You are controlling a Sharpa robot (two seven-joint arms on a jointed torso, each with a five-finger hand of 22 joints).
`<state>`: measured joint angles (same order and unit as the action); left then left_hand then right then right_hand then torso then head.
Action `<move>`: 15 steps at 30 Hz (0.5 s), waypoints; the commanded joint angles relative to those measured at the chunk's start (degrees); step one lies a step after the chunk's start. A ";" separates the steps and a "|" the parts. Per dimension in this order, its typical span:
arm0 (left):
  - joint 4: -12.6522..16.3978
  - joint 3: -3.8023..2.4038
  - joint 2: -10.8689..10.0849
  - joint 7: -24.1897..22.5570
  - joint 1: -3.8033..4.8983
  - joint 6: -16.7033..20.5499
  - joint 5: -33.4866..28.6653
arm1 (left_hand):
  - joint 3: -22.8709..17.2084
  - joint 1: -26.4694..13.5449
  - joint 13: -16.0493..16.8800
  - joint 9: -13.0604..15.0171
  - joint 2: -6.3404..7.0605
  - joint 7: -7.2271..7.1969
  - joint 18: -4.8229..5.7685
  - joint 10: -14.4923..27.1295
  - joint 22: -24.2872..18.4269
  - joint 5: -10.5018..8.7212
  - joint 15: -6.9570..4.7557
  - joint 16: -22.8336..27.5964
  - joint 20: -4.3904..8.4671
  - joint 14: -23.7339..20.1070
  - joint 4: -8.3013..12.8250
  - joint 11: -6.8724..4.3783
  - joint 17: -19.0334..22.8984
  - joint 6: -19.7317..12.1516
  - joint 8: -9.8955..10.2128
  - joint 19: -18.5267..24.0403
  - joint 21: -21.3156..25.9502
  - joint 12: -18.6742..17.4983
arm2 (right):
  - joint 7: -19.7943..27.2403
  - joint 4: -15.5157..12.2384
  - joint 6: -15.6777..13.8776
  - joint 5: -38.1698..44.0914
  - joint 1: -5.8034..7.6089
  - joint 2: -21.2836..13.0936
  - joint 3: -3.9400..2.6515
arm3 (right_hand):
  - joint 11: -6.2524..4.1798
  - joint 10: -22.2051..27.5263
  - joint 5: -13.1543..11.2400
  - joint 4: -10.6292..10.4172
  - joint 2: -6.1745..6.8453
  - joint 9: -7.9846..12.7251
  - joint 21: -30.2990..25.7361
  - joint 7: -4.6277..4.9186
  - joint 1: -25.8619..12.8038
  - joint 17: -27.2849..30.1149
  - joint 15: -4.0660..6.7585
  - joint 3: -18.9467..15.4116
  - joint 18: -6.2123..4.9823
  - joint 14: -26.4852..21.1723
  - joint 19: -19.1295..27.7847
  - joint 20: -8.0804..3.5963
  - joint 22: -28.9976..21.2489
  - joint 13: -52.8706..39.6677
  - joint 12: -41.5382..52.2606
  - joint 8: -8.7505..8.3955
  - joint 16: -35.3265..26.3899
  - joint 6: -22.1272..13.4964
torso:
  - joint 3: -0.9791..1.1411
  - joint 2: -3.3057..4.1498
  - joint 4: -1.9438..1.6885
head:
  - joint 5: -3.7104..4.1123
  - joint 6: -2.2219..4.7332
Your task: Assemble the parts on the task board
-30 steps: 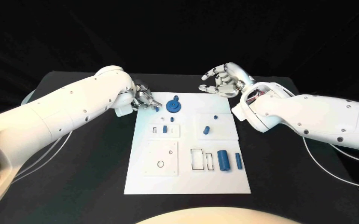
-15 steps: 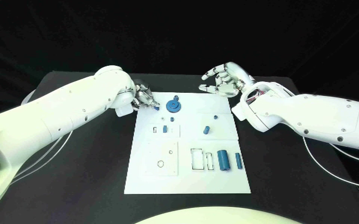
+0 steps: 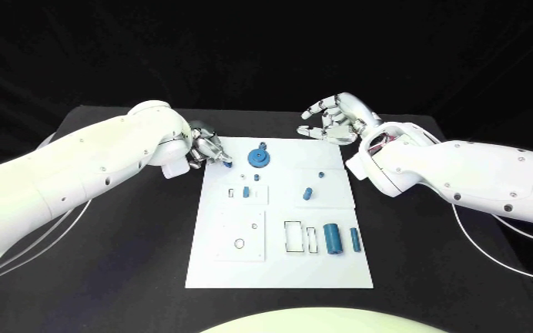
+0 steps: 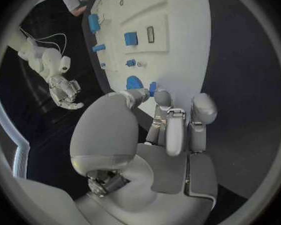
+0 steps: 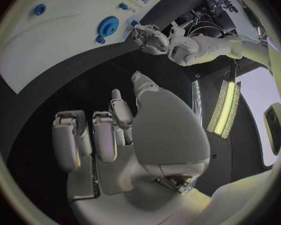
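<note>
Several small blue parts (image 3: pixel 332 233) lie on the white task board (image 3: pixel 333 271) in the middle of the black table (image 3: pixel 133 271). At its far left corner the left hand (image 3: pixel 206 150) pinches a blue piece (image 3: pixel 226 163). Beyond the far edge, the right hand (image 3: pixel 331 121) hovers, fingers apart and holding nothing

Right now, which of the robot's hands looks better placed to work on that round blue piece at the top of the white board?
Probably the left hand: it sits at the task board's far left corner, close beside the round blue part. The right hand hangs beyond the board's far edge.
</note>
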<state>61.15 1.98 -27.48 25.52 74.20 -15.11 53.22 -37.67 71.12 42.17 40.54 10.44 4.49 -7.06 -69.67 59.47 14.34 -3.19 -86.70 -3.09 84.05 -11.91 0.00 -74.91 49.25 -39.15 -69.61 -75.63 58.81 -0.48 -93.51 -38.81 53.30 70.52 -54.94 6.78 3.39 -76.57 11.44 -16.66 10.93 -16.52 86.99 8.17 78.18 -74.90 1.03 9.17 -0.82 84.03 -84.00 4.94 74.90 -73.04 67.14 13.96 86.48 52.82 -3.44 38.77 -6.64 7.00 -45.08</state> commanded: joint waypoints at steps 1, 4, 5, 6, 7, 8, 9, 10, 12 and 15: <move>2.66 -0.08 -1.48 -1.78 0.06 0.35 -1.96 | -10.43 -1.03 0.42 0.14 0.18 -0.38 0.59 -0.88 0.78 1.67 -0.42 -0.45 0.19 3.97 9.93 -0.34 -8.03 0.93 -0.43 -0.75 -0.62 0.45 | 0.50 -0.10 0.19 0.33 -0.03 -0.08 -0.02 | -0.09 -0.03 0.18 0.00 -0.17 0.06 -0.16 -0.01 -0.61 -9.91 -0.12 -0.23 0.09 4.63 -4.71 0.14 13.64 0.11 -0.10 -0.13 -0.22 -0.40 | 0.01 -0.04 -0.08 | -0.06 -0.12; 5.87 -0.17 -3.55 -2.46 0.09 0.84 -1.88 | -10.98 -1.80 0.76 0.21 0.66 -0.56 0.79 -1.54 1.82 3.38 -0.62 -0.48 0.39 4.04 10.57 -0.54 -8.13 1.47 -0.45 -1.53 -1.23 0.68 | 0.52 -0.06 0.15 0.32 -0.03 -0.12 -0.02 | -0.09 -0.03 0.18 0.00 -0.17 0.06 -0.16 -0.01 -0.61 -9.91 -0.12 -0.23 0.09 4.63 -4.71 0.14 13.64 0.11 -0.10 -0.13 -0.22 -0.40 | -0.01 -0.09 -0.09 | -0.22 -0.13; 7.05 -0.19 -4.23 -2.65 0.10 1.13 -1.63 | -11.16 -2.13 0.94 0.24 0.86 -0.65 0.88 -1.81 2.24 4.27 -0.70 -0.53 0.47 4.09 10.81 -0.60 -8.27 1.69 -0.46 -1.83 -1.48 0.80 | 0.53 -0.05 0.13 0.32 -0.03 -0.12 -0.02 | -0.09 -0.03 0.18 0.00 -0.17 0.06 -0.16 -0.01 -0.61 -9.91 -0.12 -0.23 0.09 4.63 -4.71 0.14 13.64 0.11 -0.10 -0.13 -0.22 -0.40 | -0.02 -0.16 -0.15 | -0.27 -0.16; 7.98 -0.21 -4.76 -2.77 0.11 1.39 -1.40 | -11.31 -2.40 1.20 0.27 1.01 -0.72 0.96 -2.12 2.64 5.22 -0.78 -0.58 0.55 4.14 11.01 -0.70 -8.40 1.93 -0.48 -2.12 -1.72 0.98 | 0.53 -0.03 0.13 0.32 -0.03 -0.12 -0.02 | -0.09 -0.03 0.18 0.00 -0.17 0.06 -0.16 -0.01 -0.61 -9.91 -0.12 -0.23 0.09 4.63 -4.71 0.14 13.64 0.11 -0.10 -0.13 -0.22 -0.40 | -0.03 -0.12 -0.11 | -0.36 -0.14; 9.10 -0.22 -5.37 -2.86 0.11 1.74 -1.09 | -11.34 -2.50 1.37 0.28 1.08 -0.76 1.00 -2.27 2.87 5.49 -0.81 -0.63 0.58 4.18 11.09 -0.73 -8.51 2.01 -0.49 -2.28 -1.84 1.10 | 0.54 -0.01 0.12 0.32 -0.03 -0.12 -0.02 | -0.09 -0.03 0.18 0.00 -0.17 0.06 -0.16 -0.01 -0.61 -9.91 -0.12 -0.23 0.09 4.63 -4.71 0.14 13.64 0.11 -0.10 -0.13 -0.22 -0.40 | -0.05 -0.08 -0.08 | -0.42 -0.08; 9.92 -0.23 -5.79 -2.88 0.11 2.03 -0.84 | -11.34 -2.51 1.37 0.29 1.08 -0.76 1.01 -2.28 2.92 5.51 -0.81 -0.63 0.58 4.18 11.10 -0.73 -8.51 2.02 -0.49 -2.31 -1.86 1.10 | 0.54 0.02 0.12 0.32 -0.04 -0.11 -0.02 | -0.09 -0.03 0.18 0.00 -0.17 0.06 -0.16 -0.01 -0.61 -9.91 -0.12 -0.23 0.09 4.63 -4.71 0.14 13.64 0.11 -0.10 -0.13 -0.22 -0.40 | -0.07 -0.04 -0.07 | -0.52 -0.05; 11.23 -0.23 -6.42 -2.85 0.11 2.48 -0.36 | -11.38 -2.59 1.55 0.29 1.13 -0.80 1.09 -2.45 3.26 5.69 -0.84 -0.69 0.61 4.22 11.18 -0.77 -8.65 2.12 -0.50 -2.55 -2.04 1.23 | 0.55 0.06 0.14 0.32 -0.04 -0.11 -0.01 | -0.09 -0.03 0.18 0.00 -0.17 0.06 -0.16 -0.01 -0.61 -9.91 -0.12 -0.23 0.09 4.63 -4.71 0.14 13.64 0.11 -0.10 -0.13 -0.22 -0.40 | -0.09 -0.06 -0.10 | -0.56 -0.06; 11.23 -0.23 -6.42 -2.85 0.11 2.48 -0.36 | -11.38 -2.59 1.55 0.29 1.13 -0.80 1.09 -2.45 3.26 5.69 -0.84 -0.69 0.61 4.22 11.18 -0.77 -8.65 2.12 -0.50 -2.55 -2.04 1.23 | 0.55 0.06 0.14 0.32 -0.04 -0.11 -0.01 | -0.09 -0.03 0.18 0.00 -0.17 0.06 -0.16 -0.01 -0.61 -9.91 -0.12 -0.23 0.09 4.63 -4.71 0.14 13.64 0.11 -0.10 -0.13 -0.22 -0.40 | -0.09 -0.06 -0.10 | -0.56 -0.06; 13.14 -0.21 -7.31 -2.57 0.09 3.09 0.35 | -11.45 -2.71 1.74 0.30 1.19 -0.87 1.13 -2.69 3.52 5.99 -0.90 -0.73 0.65 4.25 11.30 -0.84 -8.73 2.29 -0.51 -2.74 -2.19 1.38 | 0.55 0.12 0.17 0.31 -0.05 -0.10 -0.01 | -0.09 -0.03 0.18 0.00 -0.17 0.06 -0.16 -0.01 -0.61 -9.91 -0.12 -0.23 0.09 4.63 -4.71 0.14 13.64 0.11 -0.10 -0.13 -0.22 -0.40 | -0.13 0.00 -0.05 | -0.66 -0.10; 14.78 -0.15 -8.01 -2.13 -0.01 3.81 1.55 | -11.50 -2.80 1.95 0.31 1.23 -0.91 1.18 -2.89 3.74 6.21 -0.94 -0.74 0.69 4.26 11.37 -0.88 -8.77 2.40 -0.52 -2.90 -2.31 1.53 | 0.57 0.20 0.12 0.29 -0.08 -0.08 -0.01 | -0.10 0.02 0.21 0.00 -0.17 0.07 -0.34 -0.02 -0.64 -9.88 -0.11 -0.25 0.05 4.62 -4.64 0.14 13.55 0.19 -0.19 -0.13 -0.24 -0.39 | -0.15 0.04 0.00 | -0.87 -0.08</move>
<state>75.07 1.83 -35.28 23.96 74.24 -13.15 53.06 -37.82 68.95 44.07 40.86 11.57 3.60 -7.06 -72.10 63.17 20.16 -3.58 -87.20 -2.36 84.04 -12.06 -0.82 -74.91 51.22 -39.41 -72.19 -77.60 60.08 -0.48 -93.34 -38.82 53.30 70.50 -55.03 6.78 3.39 -76.57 11.44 -16.66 10.93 -16.52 86.99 8.17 78.17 -74.95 1.02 9.17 -0.82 84.03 -84.00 4.94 74.94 -72.92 67.14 13.96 86.48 52.82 -3.53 38.72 -6.69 6.31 -45.15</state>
